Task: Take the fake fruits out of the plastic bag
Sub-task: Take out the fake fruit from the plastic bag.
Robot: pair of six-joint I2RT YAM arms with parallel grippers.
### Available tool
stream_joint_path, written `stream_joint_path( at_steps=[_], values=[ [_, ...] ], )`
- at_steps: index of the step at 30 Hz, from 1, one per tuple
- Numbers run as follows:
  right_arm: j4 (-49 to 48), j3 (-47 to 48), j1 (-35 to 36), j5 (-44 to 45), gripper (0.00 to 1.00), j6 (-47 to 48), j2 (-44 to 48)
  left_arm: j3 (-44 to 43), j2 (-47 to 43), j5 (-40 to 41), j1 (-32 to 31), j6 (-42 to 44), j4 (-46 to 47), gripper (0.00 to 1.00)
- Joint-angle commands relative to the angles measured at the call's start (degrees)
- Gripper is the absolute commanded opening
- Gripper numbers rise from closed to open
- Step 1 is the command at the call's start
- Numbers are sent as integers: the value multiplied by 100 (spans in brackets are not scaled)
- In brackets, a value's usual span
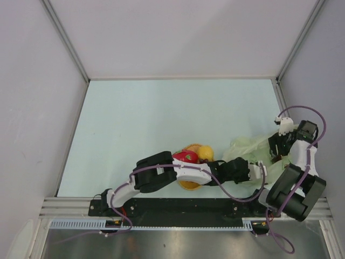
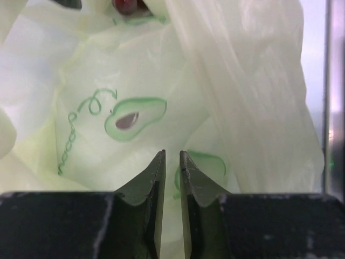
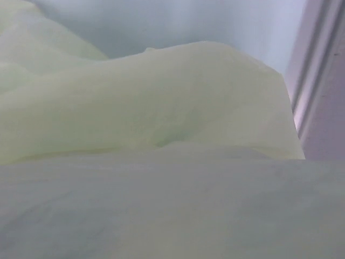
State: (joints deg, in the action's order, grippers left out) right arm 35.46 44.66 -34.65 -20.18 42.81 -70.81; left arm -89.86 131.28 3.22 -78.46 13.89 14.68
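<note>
The pale cream plastic bag [image 1: 245, 148] lies crumpled at the near right of the table. My left gripper [image 1: 254, 170] reaches across to its near edge. In the left wrist view its jaws stand almost together on a fold of the plastic bag [image 2: 135, 81], which has green avocado prints. A dark red grape bunch [image 2: 127, 4] shows at the top edge there. My right gripper [image 1: 276, 152] points down into the bag's right side; bag film [image 3: 161, 108] fills the right wrist view and hides its fingers. A red dragon fruit [image 1: 185, 157] and a yellow lemon [image 1: 205, 152] lie outside the bag.
A round orange woven basket holds the dragon fruit and the lemon under my left forearm. Grey walls close in the table on the left, back and right. A metal rail [image 1: 178, 208] runs along the near edge.
</note>
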Motion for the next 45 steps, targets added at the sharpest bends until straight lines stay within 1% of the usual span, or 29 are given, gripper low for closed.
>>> stream_joint_path(
  at_steps=[1, 2, 4, 5, 10, 11, 12, 16, 19, 21, 22, 23, 25, 27, 28, 29, 30, 31, 32, 33, 34, 35, 37, 39, 41, 42, 45],
  values=[
    [-1217, -1, 433, 1481, 77, -475, -372, -233, -112, -190, 243, -386, -324, 20],
    [-1287, -19, 494, 1761, 78, -501, -520, -242, -112, -278, 269, -474, -412, 20],
    [-1401, -10, 530, 1973, 78, -501, -706, -207, -94, -278, 296, -685, -439, 19],
    [-1428, -28, 547, 2262, 78, -519, -863, -181, -85, -278, 304, -738, -422, 19],
    [-1376, -98, 617, 2537, 81, -414, -1146, -136, -24, -278, 340, -827, -387, 18],
    [-1358, -168, 670, 2641, 85, -344, -1190, -128, -15, -278, 357, -827, -378, 18],
    [-1314, -203, 784, 2730, 85, -334, -1286, -145, 11, -278, 375, -827, -343, 18],
    [-1182, -335, 995, 2801, 86, -299, -1392, -207, 3, -278, 384, -818, -299, 18],
    [-1042, -388, 1110, 3011, 85, -264, -1515, -224, -24, -278, 401, -853, -308, 18],
    [-962, -458, 1092, 3029, 75, -194, -1559, -233, -24, -278, 410, -862, -299, 18],
    [-910, -459, 1058, 2994, 66, -194, -1611, -233, -33, -278, 419, -853, -281, 18],
    [-849, -450, 1049, 2959, 47, -185, -1621, -233, -41, -357, 427, -844, -281, 18],
    [-778, -450, 1057, 2784, 31, -185, -1403, -225, -59, -463, 445, -835, -298, 18],
    [-533, -424, 1136, 2530, 25, -159, -1042, -242, -120, -498, 471, -827, -342, 18],
    [-401, -354, 1180, 2172, 19, -106, -832, -251, -138, -524, 480, -835, -360, 18],
    [-60, -310, 1293, 1968, 17, -54, -308, -260, -164, -585, 506, -835, -412, 18],
    [91, -257, 1373, 1766, 14, -18, -67, -294, -182, -595, 515, -827, -430, 18],
    [284, -126, 1426, 1363, 11, 95, 231, -295, -199, -586, 524, -818, -439, 18],
    [764, -20, 1539, 1090, 11, 227, 695, -303, -217, -595, 533, -818, -448, 18],
    [1004, 59, 1567, 817, 11, 341, 969, -338, -252, -586, 533, -818, -466, 18],
    [1233, 121, 1584, 301, 8, 612, 1207, -356, -270, -577, 533, -818, -474, 18],
    [1574, 235, 1593, 96, 6, 693, 1644, -382, -287, -551, 533, -826, -475, 18],
    [1866, 332, 1611, -360, 4, 825, 1912, -461, -323, -481, 533, -818, -483, 18],
    [2253, 516, 1637, -573, 3, 817, 1948, -575, -375, -350, 533, -783, -536, 18],
    [2325, 587, 1637, -785, 1, 695, 1921, -655, -410, -340, 533, -765, -580, 18],
    [2325, 639, 1637, -855, 0, 624, 1921, -716, -428, -175, 533, -748, -606, 18],
    [2246, 719, 1646, -1171, 0, 379, 1930, -830, -490, -155, 533, -739, -694, 18]
  ],
)
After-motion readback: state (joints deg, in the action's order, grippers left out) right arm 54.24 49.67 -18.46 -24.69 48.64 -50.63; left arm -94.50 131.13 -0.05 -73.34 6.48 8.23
